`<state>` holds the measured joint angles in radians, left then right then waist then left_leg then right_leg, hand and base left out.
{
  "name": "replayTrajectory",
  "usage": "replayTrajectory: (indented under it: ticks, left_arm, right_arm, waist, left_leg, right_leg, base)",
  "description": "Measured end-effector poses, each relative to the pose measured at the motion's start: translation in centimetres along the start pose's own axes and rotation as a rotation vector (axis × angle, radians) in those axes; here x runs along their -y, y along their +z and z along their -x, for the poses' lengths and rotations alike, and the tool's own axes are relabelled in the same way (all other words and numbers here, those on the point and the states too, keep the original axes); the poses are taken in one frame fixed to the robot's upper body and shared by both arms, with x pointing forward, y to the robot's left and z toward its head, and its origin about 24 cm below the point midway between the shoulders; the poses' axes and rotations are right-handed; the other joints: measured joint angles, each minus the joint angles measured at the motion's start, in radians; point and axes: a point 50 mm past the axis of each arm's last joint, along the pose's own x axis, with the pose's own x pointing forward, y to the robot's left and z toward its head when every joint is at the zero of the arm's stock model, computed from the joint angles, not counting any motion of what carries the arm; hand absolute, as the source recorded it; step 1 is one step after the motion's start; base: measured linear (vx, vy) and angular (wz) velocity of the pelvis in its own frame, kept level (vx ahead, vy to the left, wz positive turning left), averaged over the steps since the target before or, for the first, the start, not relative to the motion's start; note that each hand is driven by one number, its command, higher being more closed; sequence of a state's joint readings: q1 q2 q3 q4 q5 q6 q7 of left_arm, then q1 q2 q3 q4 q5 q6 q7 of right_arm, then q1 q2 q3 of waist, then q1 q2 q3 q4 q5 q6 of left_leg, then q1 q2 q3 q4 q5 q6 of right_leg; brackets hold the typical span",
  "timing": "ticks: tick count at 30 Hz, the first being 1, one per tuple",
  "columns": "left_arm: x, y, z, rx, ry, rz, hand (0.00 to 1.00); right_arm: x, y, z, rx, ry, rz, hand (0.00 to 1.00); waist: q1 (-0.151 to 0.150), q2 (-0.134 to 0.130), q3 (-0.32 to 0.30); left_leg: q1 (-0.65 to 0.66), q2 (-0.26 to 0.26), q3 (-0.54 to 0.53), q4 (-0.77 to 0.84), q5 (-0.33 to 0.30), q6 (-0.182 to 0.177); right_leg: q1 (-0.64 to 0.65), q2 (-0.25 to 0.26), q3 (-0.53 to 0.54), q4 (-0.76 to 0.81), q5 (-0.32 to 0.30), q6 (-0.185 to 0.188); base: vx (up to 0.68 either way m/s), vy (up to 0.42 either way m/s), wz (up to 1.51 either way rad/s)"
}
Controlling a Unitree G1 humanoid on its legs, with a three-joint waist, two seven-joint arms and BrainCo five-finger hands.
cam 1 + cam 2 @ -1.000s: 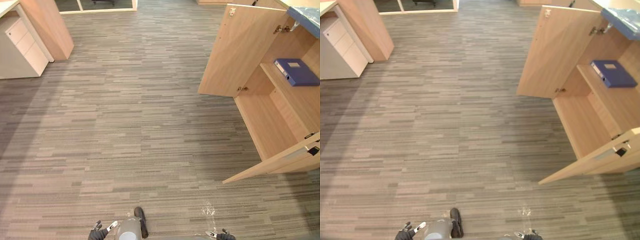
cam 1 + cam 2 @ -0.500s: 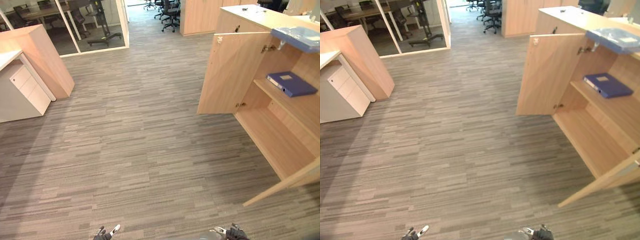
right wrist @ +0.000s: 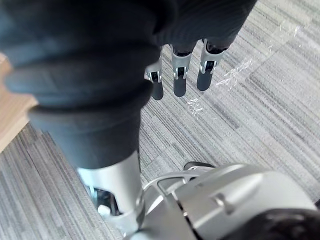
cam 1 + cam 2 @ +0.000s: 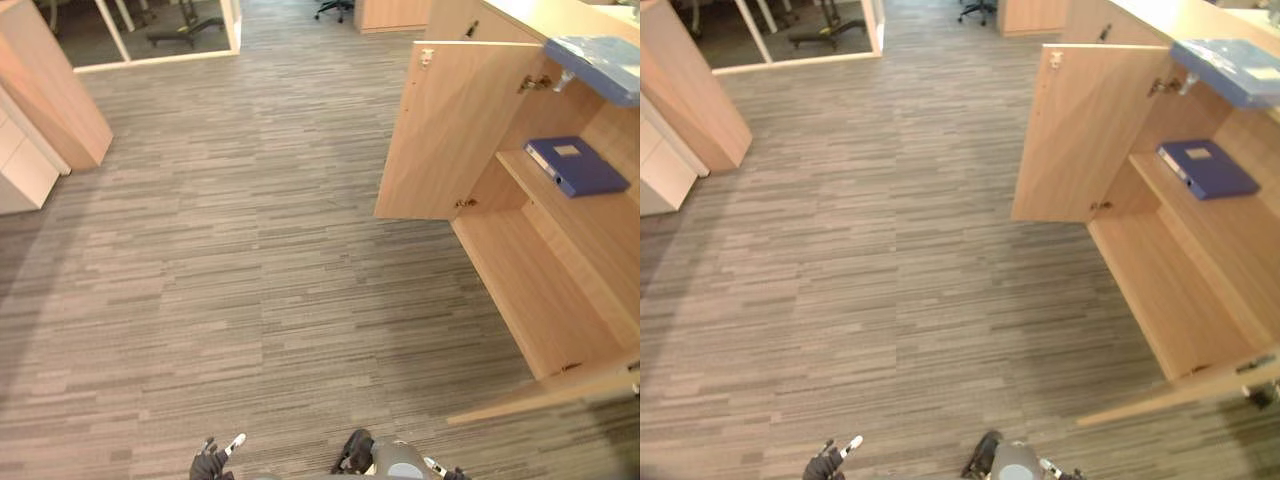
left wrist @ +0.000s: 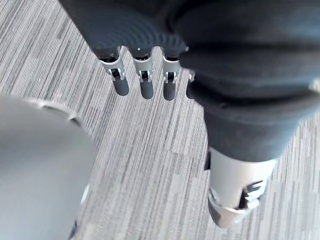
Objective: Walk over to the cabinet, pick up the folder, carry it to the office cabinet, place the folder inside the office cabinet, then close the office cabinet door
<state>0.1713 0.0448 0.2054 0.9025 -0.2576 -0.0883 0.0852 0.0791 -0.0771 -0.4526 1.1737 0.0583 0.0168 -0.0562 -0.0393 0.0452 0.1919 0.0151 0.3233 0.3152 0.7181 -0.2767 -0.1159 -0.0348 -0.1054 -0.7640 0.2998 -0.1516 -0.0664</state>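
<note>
Left hand (image 5: 146, 85): fingers hang straight and slack, nothing held, over grey striped carpet (image 5: 150, 165). Right hand (image 3: 179, 75): likewise slack, empty. Dark blue ring-binder folder (image 4: 577, 165) lies flat on the upper shelf of the open light-wood cabinet (image 4: 530, 290), well ahead and to the right of the right hand.

One office cabinet (image 4: 540, 290), two open doors (image 4: 450, 130), one blue folder (image 4: 577, 165), two hands (image 5: 144, 80)
</note>
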Motion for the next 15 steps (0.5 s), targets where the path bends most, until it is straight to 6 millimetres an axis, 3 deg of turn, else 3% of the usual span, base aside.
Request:
replayTrajectory:
  ticks: [1,4,7,10,12,14,15]
  left_arm:
    - [0.1,0.2,0.0,0.008,-0.002,0.017,0.00]
    - [0.6,0.4,0.1,0.019,-0.021,0.016,0.00]
    - [1.1,0.7,0.1,0.038,-0.030,0.029,0.00]
    - [1.2,0.9,0.1,0.051,-0.024,0.050,0.00]
    - [1.1,0.7,0.2,0.046,-0.005,0.088,0.00]
    - [1.0,0.5,0.2,0.036,0.011,0.116,0.00]
    - [0.7,0.3,0.2,0.028,0.027,0.138,0.00]
  right_arm:
    - [0.2,0.1,0.0,0.000,-0.010,0.006,0.00]
    - [0.1,1.1,-0.1,0.026,-0.016,0.021,0.00]
    - [-0.5,2.1,-0.2,0.051,-0.006,0.016,0.00]
    - [-0.6,2.1,-0.2,0.052,-0.006,0.018,0.00]
    - [-0.3,1.6,-0.2,0.040,-0.013,0.025,0.00]
    - [0.0,1.1,-0.1,0.029,-0.018,0.024,0.00]
    - [0.1,0.8,-0.1,0.023,-0.020,0.030,0.00]
  waist:
    - [0.008,0.003,0.004]
    - [0.011,-0.002,0.011]
    - [0.023,0.006,0.014]
    - [0.028,-0.002,0.024]
    - [0.028,-0.003,0.030]
    - [0.029,-0.003,0.030]
    - [0.033,-0.004,0.030]
  left_leg:
    - [-0.029,0.059,0.047,0.137,-0.001,0.001]
    - [-0.081,0.065,0.086,0.158,-0.012,0.020]
    - [-0.151,0.032,0.054,-0.021,-0.011,0.018]
    - [-0.176,-0.031,-0.021,-0.259,0.012,-0.001]
    - [-0.170,-0.078,-0.065,-0.464,0.101,-0.002]
    - [-0.166,-0.098,-0.093,-0.565,0.172,-0.010]
    - [-0.147,-0.102,-0.098,-0.581,0.249,-0.013]
  right_leg:
    - [0.055,0.032,0.000,-0.040,0.001,-0.001]
    - [0.132,0.058,0.019,-0.112,0.007,0.015]
    - [0.155,0.066,0.046,-0.157,0.022,0.029]
    - [0.191,0.030,0.056,-0.167,0.027,0.046]
    - [0.235,-0.019,0.060,-0.172,0.025,0.098]
    - [0.261,-0.043,0.069,-0.178,0.024,0.143]
    - [0.287,-0.053,0.082,-0.189,0.027,0.178]
  base:
    - [0.15,-0.157,-0.17]
    - [0.12,-0.077,-0.16]
    - [0.12,0.021,-0.27]
    - [0.16,0.092,-0.11]
    - [0.26,0.261,-0.01]
    - [0.25,0.311,-0.07]
    - [0.26,0.319,-0.21]
